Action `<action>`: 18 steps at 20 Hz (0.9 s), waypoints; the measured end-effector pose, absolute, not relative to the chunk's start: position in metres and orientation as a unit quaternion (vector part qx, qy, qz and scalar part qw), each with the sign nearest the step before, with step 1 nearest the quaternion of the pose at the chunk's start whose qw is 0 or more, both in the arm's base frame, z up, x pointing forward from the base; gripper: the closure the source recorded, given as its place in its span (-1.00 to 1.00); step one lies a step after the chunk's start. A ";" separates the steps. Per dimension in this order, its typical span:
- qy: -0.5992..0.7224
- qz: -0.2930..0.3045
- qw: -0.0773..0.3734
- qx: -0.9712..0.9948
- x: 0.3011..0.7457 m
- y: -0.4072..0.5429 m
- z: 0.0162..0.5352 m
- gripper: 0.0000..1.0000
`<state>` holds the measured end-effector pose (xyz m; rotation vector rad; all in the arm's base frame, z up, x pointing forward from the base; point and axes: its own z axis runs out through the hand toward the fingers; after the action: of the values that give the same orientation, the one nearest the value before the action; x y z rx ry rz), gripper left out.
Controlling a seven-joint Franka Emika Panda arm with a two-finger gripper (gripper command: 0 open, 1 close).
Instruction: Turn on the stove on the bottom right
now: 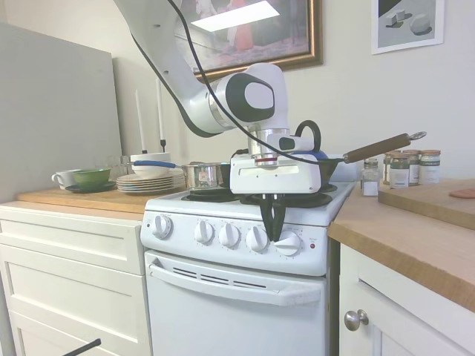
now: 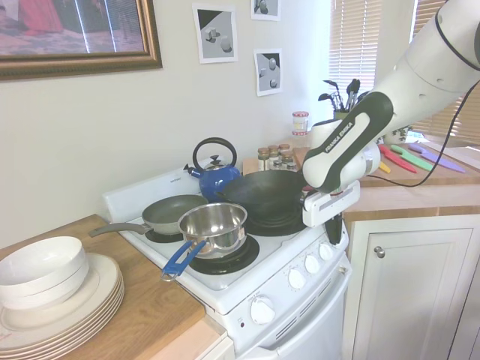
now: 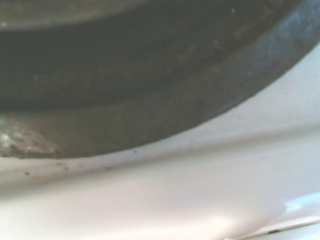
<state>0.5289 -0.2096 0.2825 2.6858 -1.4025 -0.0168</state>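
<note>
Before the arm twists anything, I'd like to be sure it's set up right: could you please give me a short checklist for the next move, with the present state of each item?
1. Gripper at the stove's knob row: ok, fingers hang in front of the panel.
2. Right knob chosen: cannot tell; the fingers sit between the knob nearest the red light and its neighbour.
3. Fingers closed on a knob: no.
4. Indicator lit: cannot tell.
5. Wok handle clear of the arm: ok.
6. Wrist view useful: not ok, blurred.
</note>
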 end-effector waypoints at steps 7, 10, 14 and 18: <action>-0.468 -0.016 0.053 0.882 0.526 -0.216 0.268 1.00; -0.468 -0.018 0.054 0.882 0.525 -0.216 0.262 1.00; -0.469 -0.017 0.067 0.880 0.525 -0.218 0.259 1.00; -0.471 -0.014 0.078 0.878 0.526 -0.215 0.258 1.00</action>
<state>0.5256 -0.2152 0.2581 2.6300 -1.4110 -0.0417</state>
